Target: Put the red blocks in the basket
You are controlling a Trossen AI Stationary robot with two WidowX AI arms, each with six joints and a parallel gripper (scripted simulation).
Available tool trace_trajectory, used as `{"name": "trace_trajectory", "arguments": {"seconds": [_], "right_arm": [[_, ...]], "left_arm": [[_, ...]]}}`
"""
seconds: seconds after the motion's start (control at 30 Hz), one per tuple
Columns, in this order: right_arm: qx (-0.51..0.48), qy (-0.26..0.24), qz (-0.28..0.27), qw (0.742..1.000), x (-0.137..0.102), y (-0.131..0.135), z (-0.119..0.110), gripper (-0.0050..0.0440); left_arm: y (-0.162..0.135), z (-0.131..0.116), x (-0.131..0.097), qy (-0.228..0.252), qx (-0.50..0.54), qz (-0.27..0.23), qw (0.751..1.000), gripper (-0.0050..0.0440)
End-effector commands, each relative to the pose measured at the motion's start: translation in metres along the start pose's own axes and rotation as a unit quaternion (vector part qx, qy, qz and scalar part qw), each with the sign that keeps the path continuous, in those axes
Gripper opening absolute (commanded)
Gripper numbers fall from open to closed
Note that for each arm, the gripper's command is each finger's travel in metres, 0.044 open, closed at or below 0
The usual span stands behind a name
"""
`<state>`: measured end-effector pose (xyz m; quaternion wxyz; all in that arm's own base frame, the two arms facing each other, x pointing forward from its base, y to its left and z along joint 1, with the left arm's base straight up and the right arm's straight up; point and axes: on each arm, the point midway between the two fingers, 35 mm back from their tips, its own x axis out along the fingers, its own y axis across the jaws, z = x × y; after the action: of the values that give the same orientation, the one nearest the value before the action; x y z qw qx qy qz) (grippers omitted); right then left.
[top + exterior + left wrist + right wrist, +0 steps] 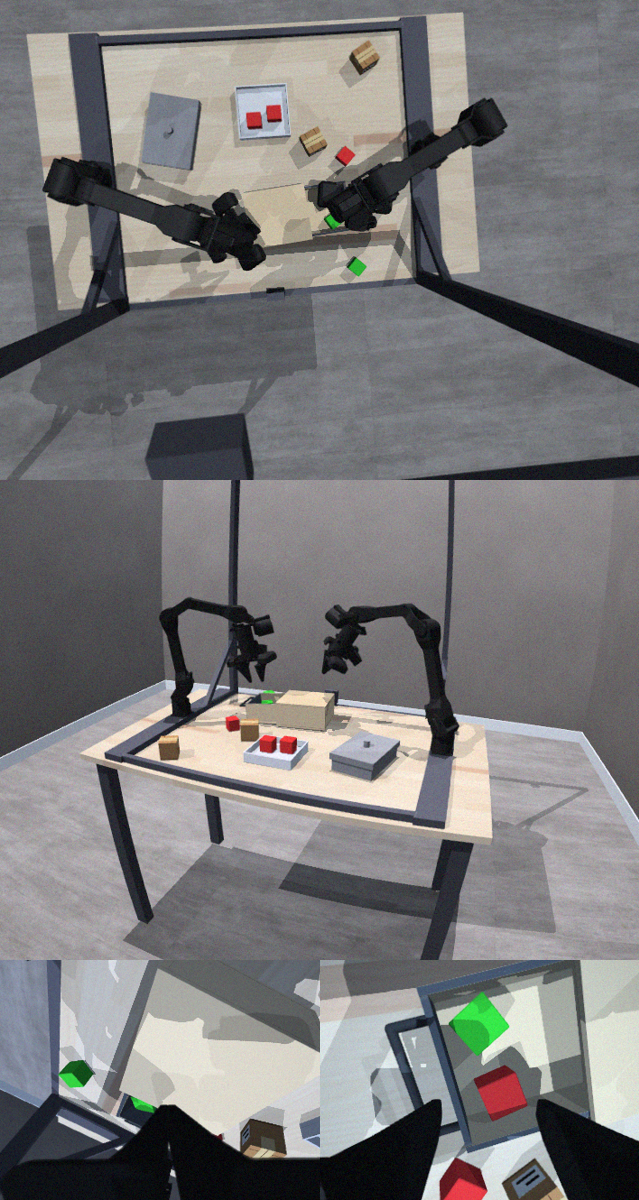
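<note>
Two red blocks [254,120] [273,113] [268,743] [288,744] are in the white basket [264,137] [268,761]. The light wooden cabinet [279,216] [304,709] has its drawer [445,1073] open. Inside lie a red block [501,1092] and a green block [479,1023]. Another red block [345,155] [232,724] [463,1183] lies on the table outside. The metal box [351,765] has its lid [170,131] [365,751] on. My right gripper [488,1107] [254,679] is open and empty above the drawer. My left gripper [167,1112] [325,672] is shut and empty, above the cabinet.
A wooden crate-like block [313,141] [249,730] stands between the basket and the outside red block. A similar one [365,57] [169,747] stands near the table's far corner. A second green block [356,266] [76,1074] lies on the table to the near right of the cabinet.
</note>
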<state>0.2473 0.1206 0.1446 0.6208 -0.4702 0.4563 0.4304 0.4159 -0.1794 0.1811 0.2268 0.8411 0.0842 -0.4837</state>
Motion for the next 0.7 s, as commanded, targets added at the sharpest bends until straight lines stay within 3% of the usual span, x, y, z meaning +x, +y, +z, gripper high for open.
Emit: {"name": "trace_trajectory", "arguments": {"seconds": [0.0, 0.33, 0.67], "right_arm": [[0.048, -0.036, -0.05, 0.997, -0.009, -0.015, 0.002, 0.025], [0.117, -0.08, -0.111, 0.984, -0.017, -0.037, 0.001, 0.025], [0.104, -0.077, -0.11, 0.985, -0.019, -0.037, 0.003, 0.025]], "left_arm": [[-0.003, -0.018, -0.025, 0.044, -0.094, 0.047, 0.993, -0.005], [-0.014, -0.036, -0.044, 0.071, -0.239, 0.099, 0.963, -0.005], [-0.012, -0.028, -0.03, 0.057, -0.218, 0.082, 0.971, -0.005]]}}
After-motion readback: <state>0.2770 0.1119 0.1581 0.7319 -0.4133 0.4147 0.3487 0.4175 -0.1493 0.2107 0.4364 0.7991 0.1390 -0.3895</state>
